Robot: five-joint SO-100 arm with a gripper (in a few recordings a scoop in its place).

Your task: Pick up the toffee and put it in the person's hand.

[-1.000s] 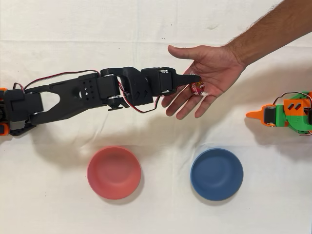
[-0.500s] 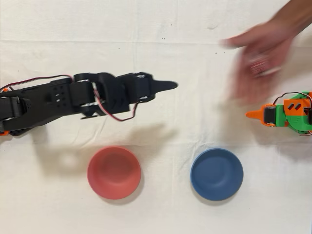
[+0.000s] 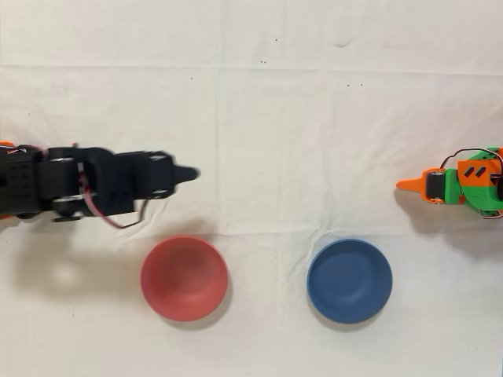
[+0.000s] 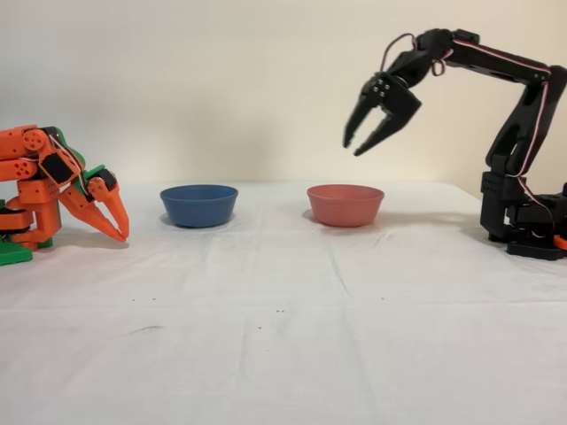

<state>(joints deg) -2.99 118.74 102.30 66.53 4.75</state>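
While the black arm (image 4: 523,133) is hanging folded above the desk (image 4: 283,336), its end effector (image 4: 361,142) is showing two fingers spread apart with nothing between them, pointing down and to the left in the fixed view, high over the desk beside the pink-red bowl (image 4: 345,204). From overhead, the end effector (image 3: 185,173) is sitting just up the picture from the pink-red bowl (image 3: 184,278). A blue bowl (image 3: 349,280) is resting well apart from the pink-red one. An idle orange arm (image 3: 460,185) is sitting at the right edge overhead. Where the toffee is, I cannot tell.
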